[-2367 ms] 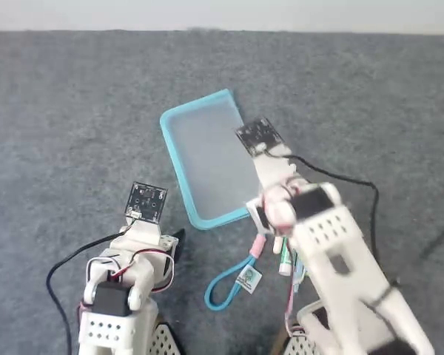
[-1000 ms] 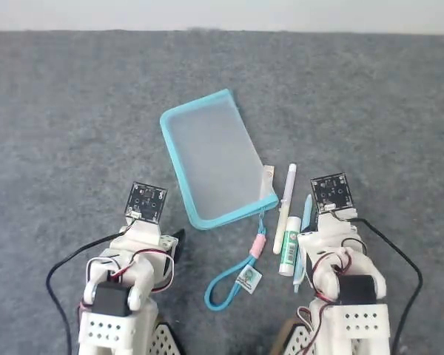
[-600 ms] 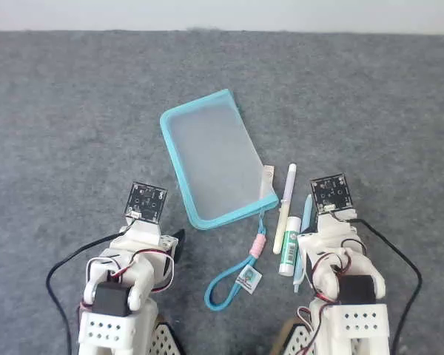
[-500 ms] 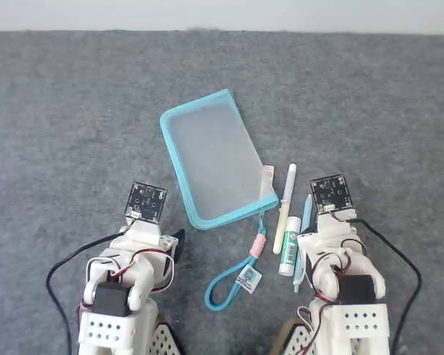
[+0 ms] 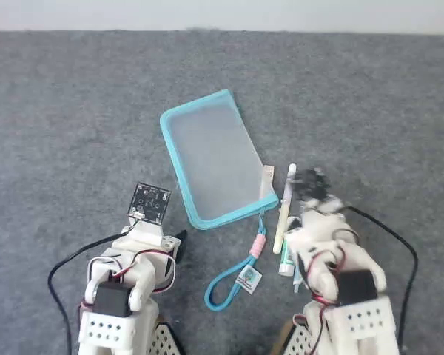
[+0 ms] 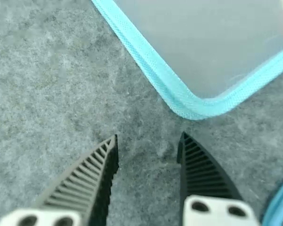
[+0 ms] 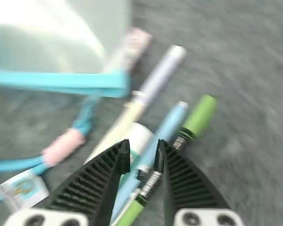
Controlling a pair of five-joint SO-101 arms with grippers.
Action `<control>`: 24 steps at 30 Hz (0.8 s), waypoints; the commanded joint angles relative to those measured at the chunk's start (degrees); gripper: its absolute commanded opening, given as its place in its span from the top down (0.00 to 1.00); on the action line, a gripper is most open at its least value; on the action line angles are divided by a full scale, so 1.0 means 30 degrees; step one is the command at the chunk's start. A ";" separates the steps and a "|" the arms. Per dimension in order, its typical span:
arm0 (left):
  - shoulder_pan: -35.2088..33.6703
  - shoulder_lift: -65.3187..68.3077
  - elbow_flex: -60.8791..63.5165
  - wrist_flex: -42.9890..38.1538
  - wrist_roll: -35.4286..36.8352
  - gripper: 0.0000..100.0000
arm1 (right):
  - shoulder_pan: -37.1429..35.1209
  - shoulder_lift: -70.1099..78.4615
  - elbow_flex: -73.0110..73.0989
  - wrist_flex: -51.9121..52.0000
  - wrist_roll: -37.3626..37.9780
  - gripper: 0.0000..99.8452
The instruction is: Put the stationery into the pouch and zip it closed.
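Here one pouch point(image 5: 211, 159) lies beside four stationery pieces point(image 5: 284, 213), left claw point(image 6: 149, 136) spread, right claw point(image 7: 143, 142) slightly parted

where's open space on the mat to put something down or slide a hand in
Bare grey mat lies open left of the pouch, ahead of the left gripper, and again right of the pens. It is crowded between the pouch's near corner, the strap loop and the right gripper over the pens.

a lab-like robot bench: grey felt mat point(image 5: 74, 111), pale wall point(image 5: 222, 13).
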 commanded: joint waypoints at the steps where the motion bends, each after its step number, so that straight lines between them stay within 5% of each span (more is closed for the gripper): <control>1: 0.0205 -0.0352 -0.0132 0.0088 0.0205 0.80 | -0.1949 0.4821 -0.4190 -0.0073 -0.1084 0.90; 5: 0.0147 -0.0352 -0.0132 0.0088 0.0205 0.80 | -0.3443 1.0652 -0.7326 -0.0425 -0.3194 0.89; 12: 0.0147 -0.0352 -0.0132 0.0088 0.0205 0.80 | -0.5436 1.7773 -0.8821 -0.0982 -0.6681 0.72; 24: 0.0147 -0.0352 -0.0132 0.0088 0.0205 0.80 | -0.6755 2.0264 -1.0110 -0.0952 -1.1516 0.73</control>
